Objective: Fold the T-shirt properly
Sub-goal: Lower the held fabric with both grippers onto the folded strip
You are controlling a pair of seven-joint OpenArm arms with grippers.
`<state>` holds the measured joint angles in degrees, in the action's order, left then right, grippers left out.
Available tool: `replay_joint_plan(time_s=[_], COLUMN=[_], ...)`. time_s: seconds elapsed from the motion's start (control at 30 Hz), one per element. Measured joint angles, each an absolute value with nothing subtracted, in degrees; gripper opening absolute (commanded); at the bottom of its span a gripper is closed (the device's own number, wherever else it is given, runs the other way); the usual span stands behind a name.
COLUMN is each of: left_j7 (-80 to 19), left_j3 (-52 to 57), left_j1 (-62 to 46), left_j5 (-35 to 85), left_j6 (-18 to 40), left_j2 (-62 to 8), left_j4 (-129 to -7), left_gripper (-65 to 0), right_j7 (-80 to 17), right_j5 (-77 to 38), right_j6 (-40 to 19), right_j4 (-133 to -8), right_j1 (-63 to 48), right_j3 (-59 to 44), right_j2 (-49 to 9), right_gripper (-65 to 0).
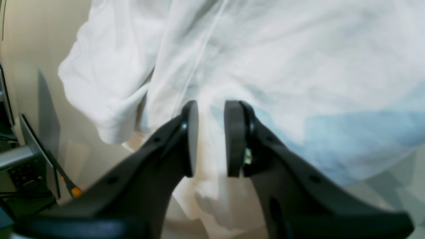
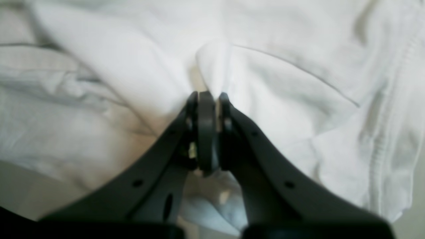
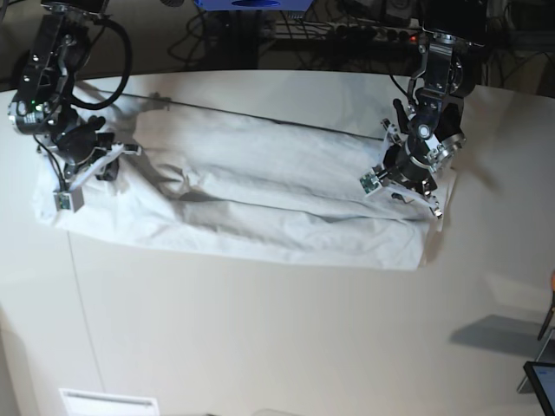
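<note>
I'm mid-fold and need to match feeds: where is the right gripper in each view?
Left wrist: not in it.
Right wrist: right gripper at centre, fingers pinched on a fold of the T-shirt.
Base: upper left, at the cloth's end.
Shared landmark: the T-shirt.

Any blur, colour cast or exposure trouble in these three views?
Left wrist: soft all over, with a bluish cast on the T-shirt at lower right. Right wrist: the cloth around the right gripper is blurred and nearly blown out. Base: sharpest, evenly lit, dark beyond the table.
</note>
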<state>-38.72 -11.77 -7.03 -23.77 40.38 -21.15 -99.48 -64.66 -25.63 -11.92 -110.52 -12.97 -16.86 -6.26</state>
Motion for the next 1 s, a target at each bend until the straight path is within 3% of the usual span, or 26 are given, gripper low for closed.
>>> replay_joint_plan(time_s=[0.43,0.87,0.93,1.0], left_j7=[-38.3,-37.9,-37.9,-37.9], left_j3=[-11.4,-11.4,-11.4,-11.3], left_j1=[-7.2,-7.0,-7.0,-7.0], left_j5=[-23.7,-23.6,-23.6,-23.6], left_j6=[40.4,39.7,39.7,39.7], left_j2=[-21.3,-21.3,-21.3,-21.3], left_j4=[-98.6,-97.9,-98.0,-98.1], left_gripper=[-50.9,-50.9,-50.9,-50.9], right_j7=[-65.1,-65.7,-65.9,-65.9], right_j5=[-25.1,-20.3,-20.5,-20.3], right_j6=[-11.9,-8.9,-8.9,-8.9], right_j4=[-110.5,-110.5,-110.5,-110.5], right_j1=[-14.8,-15.0,-15.0,-15.0], right_j3=[-16.9,-16.9,-16.9,-16.9], right_j2=[-8.2,-5.9,-5.7,-5.7], right_gripper=[-64.7,-64.4,-60.9,-53.5])
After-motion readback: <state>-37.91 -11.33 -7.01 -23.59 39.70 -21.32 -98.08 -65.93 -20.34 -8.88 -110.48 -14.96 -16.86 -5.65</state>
